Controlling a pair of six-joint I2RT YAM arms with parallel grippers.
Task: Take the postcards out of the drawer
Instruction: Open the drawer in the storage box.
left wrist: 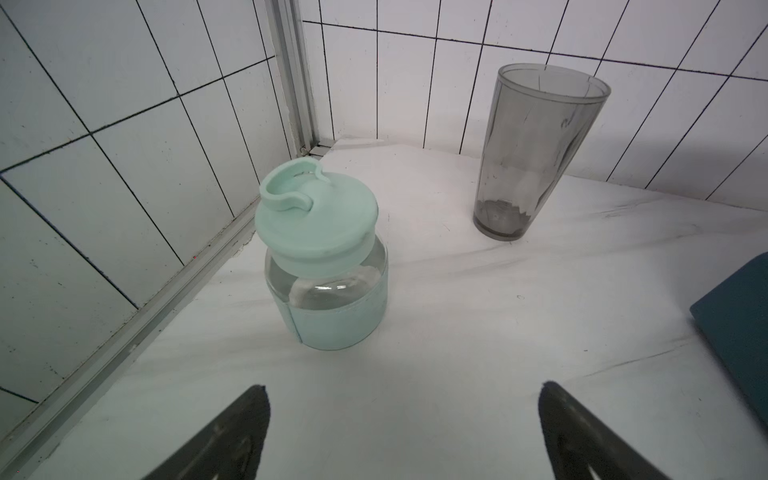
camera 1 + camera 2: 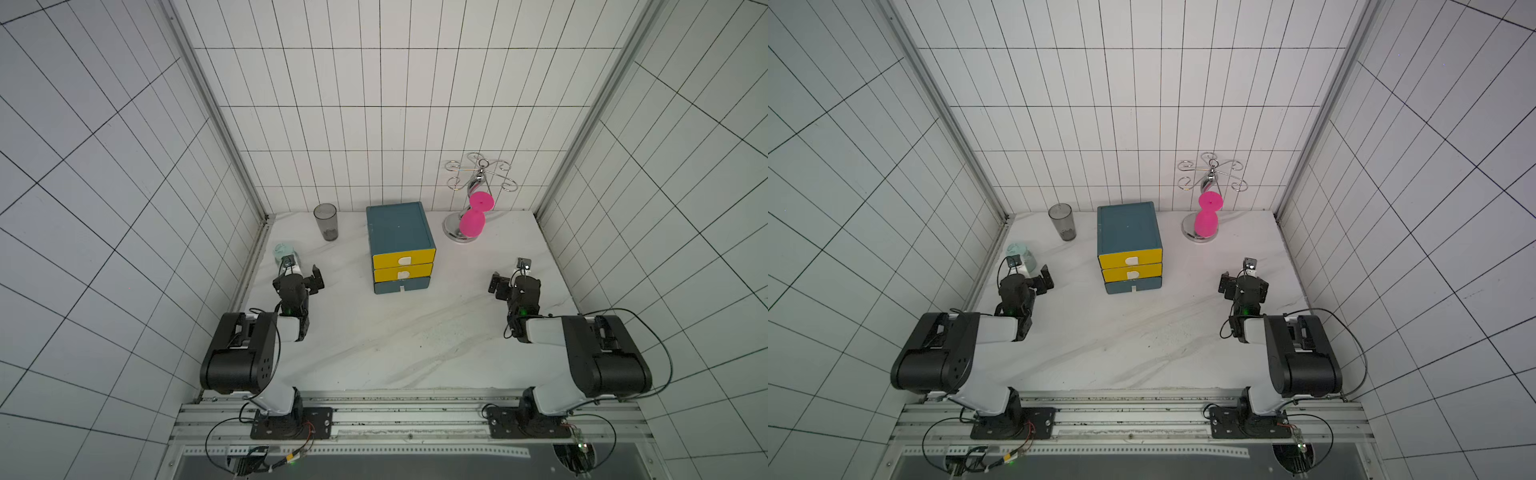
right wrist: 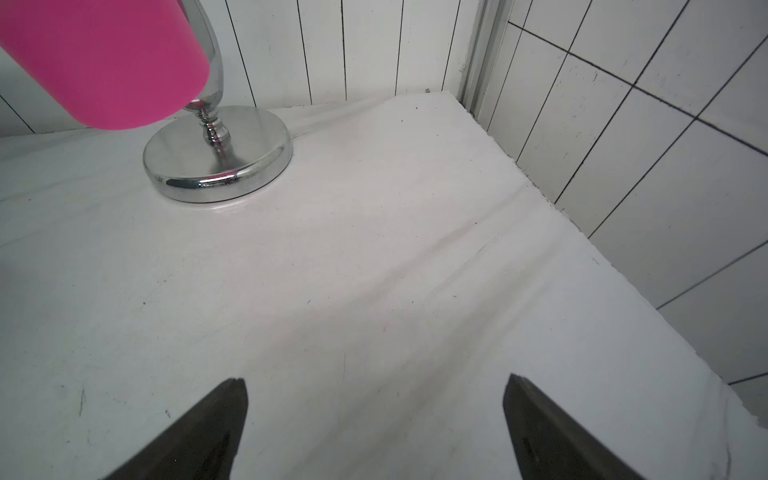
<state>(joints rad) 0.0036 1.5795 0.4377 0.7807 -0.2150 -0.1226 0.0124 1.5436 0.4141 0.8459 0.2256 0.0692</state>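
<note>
Drawers (image 2: 402, 268) shut, between left claw (image 1: 402, 388), right claw (image 3: 376, 379), apart

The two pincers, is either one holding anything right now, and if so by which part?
Nothing is held: the left pincer and the right pincer both stand open and empty, away from the drawer unit.

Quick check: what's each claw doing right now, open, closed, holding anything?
Left claw: open, holding nothing.
Right claw: open, holding nothing.
</note>
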